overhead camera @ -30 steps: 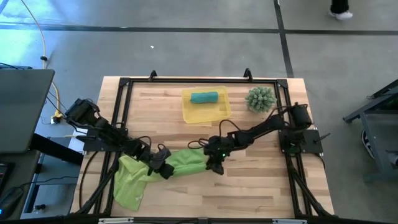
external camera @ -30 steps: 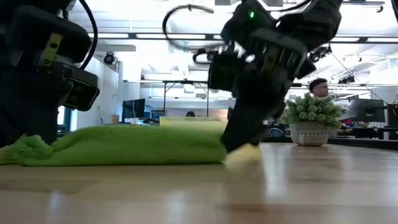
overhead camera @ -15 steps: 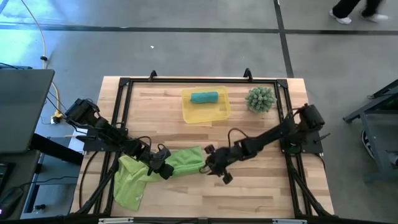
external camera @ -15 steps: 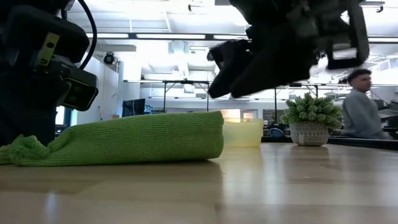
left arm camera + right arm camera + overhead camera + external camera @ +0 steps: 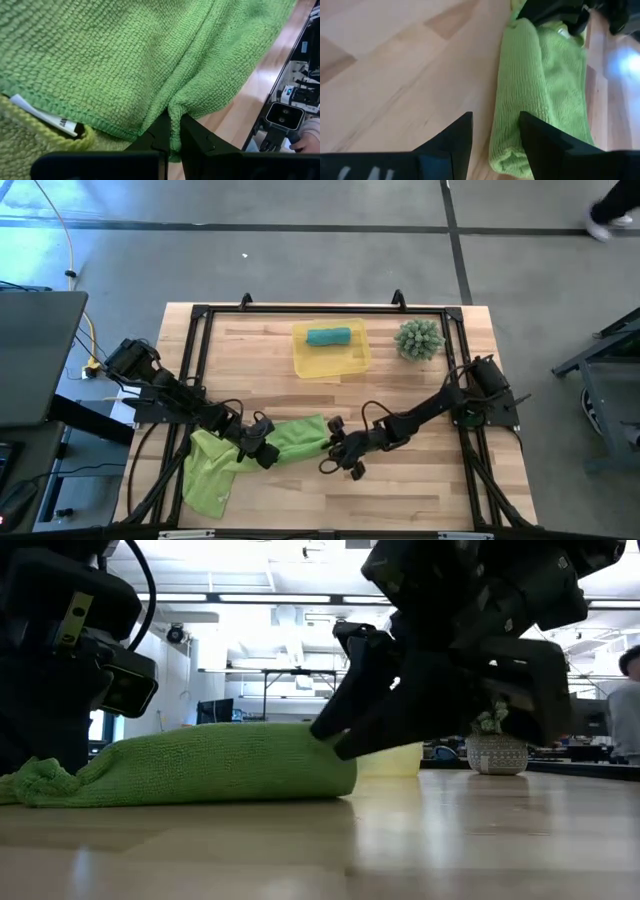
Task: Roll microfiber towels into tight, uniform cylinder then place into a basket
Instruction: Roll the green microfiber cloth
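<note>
The left gripper has its jaws clamped on a fold of the lime-green towel. A white tag shows beside them, its print unreadable. The right gripper has its jaws apart at the towel's rolled end on the tabletop.

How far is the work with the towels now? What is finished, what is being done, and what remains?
Done: one teal towel, rolled, lies in the yellow basket.

In hand: the left gripper pinches a fold of the lime-green towel, partly rolled on the table. The right gripper, open, sits at its roll end, holding nothing.

Left: finishing this roll and placing it in the basket; more green cloth lies loose beside it.
</note>
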{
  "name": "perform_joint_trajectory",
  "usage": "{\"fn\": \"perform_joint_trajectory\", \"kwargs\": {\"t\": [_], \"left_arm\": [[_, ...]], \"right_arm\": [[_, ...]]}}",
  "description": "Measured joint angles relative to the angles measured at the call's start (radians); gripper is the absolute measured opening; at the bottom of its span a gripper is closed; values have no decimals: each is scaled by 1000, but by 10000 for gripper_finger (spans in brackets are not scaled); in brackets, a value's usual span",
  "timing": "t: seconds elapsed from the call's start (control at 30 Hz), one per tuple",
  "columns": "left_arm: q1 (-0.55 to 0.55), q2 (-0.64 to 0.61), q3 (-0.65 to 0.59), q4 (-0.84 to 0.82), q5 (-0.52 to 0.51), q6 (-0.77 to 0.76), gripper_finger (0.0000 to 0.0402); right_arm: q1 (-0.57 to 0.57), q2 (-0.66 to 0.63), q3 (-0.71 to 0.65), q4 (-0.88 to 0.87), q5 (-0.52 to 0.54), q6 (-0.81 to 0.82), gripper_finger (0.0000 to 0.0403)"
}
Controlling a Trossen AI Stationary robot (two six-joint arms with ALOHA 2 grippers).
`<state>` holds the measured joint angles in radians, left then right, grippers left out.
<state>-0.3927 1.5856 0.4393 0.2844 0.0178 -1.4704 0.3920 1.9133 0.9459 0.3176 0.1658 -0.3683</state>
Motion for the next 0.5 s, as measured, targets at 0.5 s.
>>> {"fn": "perform_joint_trajectory", "kwargs": {"t": [0.5], "left_arm": [[0,1,-2,10,-2,7,15]], "right_arm": [[-45,5,1,0,-11,31,226]]}}
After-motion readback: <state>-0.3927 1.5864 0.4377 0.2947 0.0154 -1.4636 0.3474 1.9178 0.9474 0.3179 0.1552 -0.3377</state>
